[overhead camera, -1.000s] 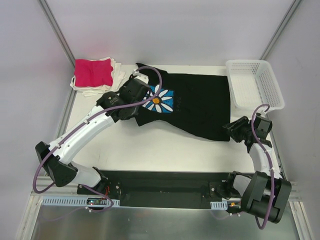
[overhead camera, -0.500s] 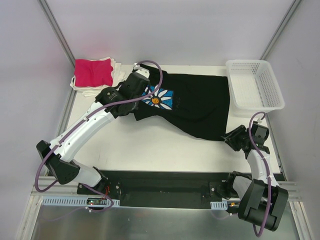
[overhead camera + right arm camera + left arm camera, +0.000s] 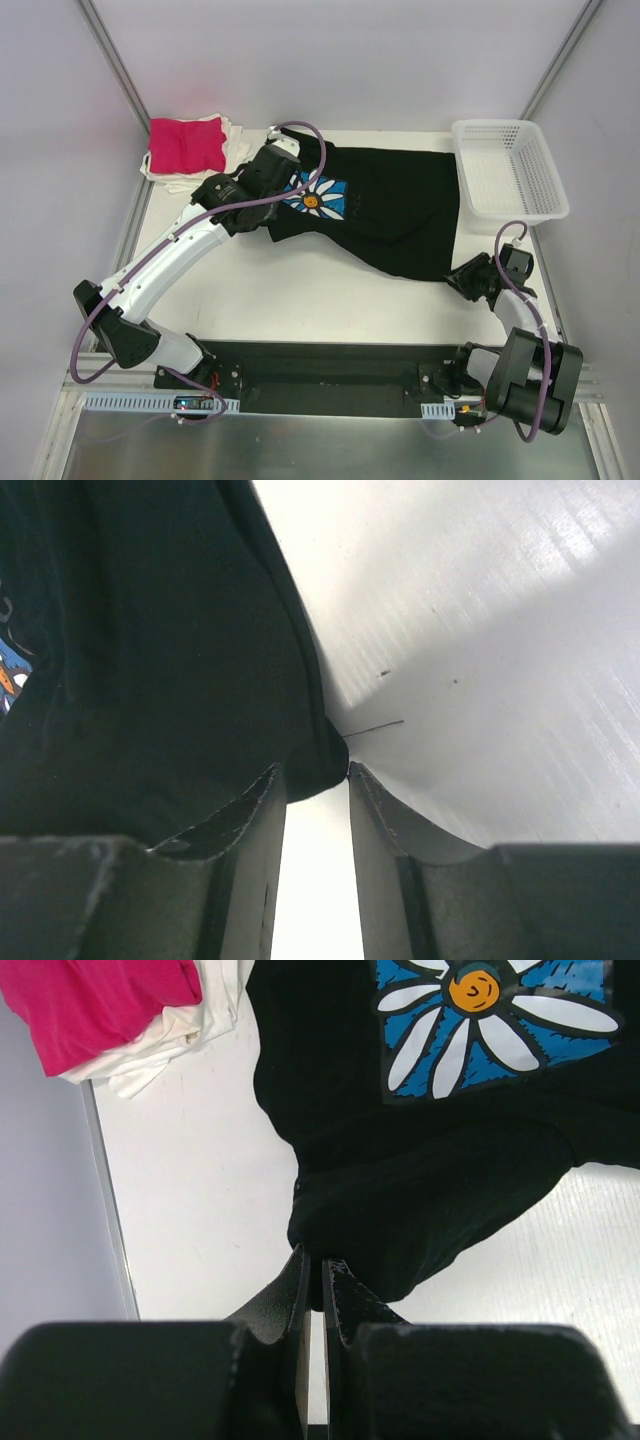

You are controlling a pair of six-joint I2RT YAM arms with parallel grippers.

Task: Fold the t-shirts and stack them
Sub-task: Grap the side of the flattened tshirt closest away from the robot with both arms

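The black t-shirt [image 3: 400, 210] with its blue daisy print [image 3: 315, 195] lies spread across the back of the table [image 3: 300, 290]. My left gripper [image 3: 265, 212] is at its left edge. In the left wrist view that gripper [image 3: 313, 1260] is shut on a bunched fold of the black t-shirt [image 3: 420, 1190]. My right gripper [image 3: 452, 275] is at the shirt's near right corner. In the right wrist view its jaws [image 3: 317, 772] stand apart, with the corner of the black t-shirt [image 3: 150, 660] between the tips. A pink t-shirt [image 3: 187, 145] lies folded on white ones [image 3: 235, 150] at the back left.
A white mesh basket [image 3: 505, 170] stands at the back right, touching the black shirt's right edge. The pink and white stack [image 3: 90, 1000] lies just left of the left gripper. A metal frame rail [image 3: 135, 225] runs along the table's left side.
The left gripper carried the shirt's left edge a little toward the back, then held still. The right gripper slid toward the near edge, and its jaws narrowed around the shirt corner.
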